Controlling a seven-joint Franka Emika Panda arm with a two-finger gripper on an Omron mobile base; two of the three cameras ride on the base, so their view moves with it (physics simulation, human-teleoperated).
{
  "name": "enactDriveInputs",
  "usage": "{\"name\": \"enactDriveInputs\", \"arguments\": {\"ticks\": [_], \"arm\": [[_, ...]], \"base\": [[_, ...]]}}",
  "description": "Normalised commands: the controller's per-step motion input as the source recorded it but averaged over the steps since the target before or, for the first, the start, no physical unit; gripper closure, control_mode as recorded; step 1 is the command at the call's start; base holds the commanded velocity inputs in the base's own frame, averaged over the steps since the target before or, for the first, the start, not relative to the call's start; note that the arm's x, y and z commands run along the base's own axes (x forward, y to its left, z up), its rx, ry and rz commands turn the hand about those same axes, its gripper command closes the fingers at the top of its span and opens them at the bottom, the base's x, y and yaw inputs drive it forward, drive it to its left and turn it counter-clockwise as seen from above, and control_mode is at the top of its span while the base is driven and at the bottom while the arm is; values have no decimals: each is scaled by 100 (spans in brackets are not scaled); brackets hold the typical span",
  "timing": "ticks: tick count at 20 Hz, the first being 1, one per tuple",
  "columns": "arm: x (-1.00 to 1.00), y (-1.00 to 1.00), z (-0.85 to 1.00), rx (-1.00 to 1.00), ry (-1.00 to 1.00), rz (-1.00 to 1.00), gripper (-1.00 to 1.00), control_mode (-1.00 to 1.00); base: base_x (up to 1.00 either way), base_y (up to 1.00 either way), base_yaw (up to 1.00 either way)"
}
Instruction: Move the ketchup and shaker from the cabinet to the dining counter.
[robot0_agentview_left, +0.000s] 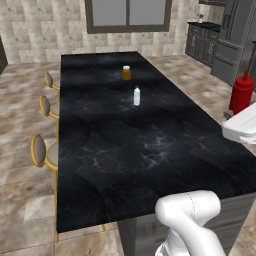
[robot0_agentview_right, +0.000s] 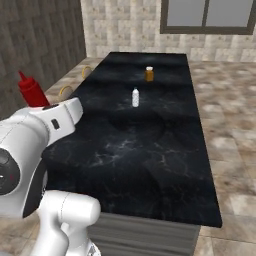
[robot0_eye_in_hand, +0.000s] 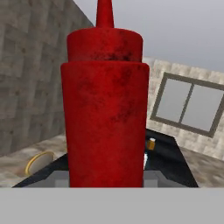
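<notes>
I see gripper (robot0_eye_in_hand: 105, 181) clamped on ketchup (robot0_eye_in_hand: 105, 109), bottle upright w/ nozzle up, held off dining counter's (robot0_agentview_left: 150, 150) near short end.

amber jar (robot0_agentview_left: 126, 73), white bottle (robot0_agentview_left: 136, 96), stools (robot0_agentview_left: 39, 150)
</notes>
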Motion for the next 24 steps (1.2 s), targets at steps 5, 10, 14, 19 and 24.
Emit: {"name": "enactDriveInputs", "arguments": {"ticks": [5,10,14,19,24], "arm": [[14,-17,-30,2,1,14,100,-100],[23,-19,-31,3,6,13,100,-100],[52,-15,-34,2,10,6,100,-100],[73,0,-44,0,5,0,100,-100],[74,0,-41,0,1,0,100,-100]], "base": [[0,0,0],[0,0,0],[0,0,0],[0,0,0],[0,0,0]]}}
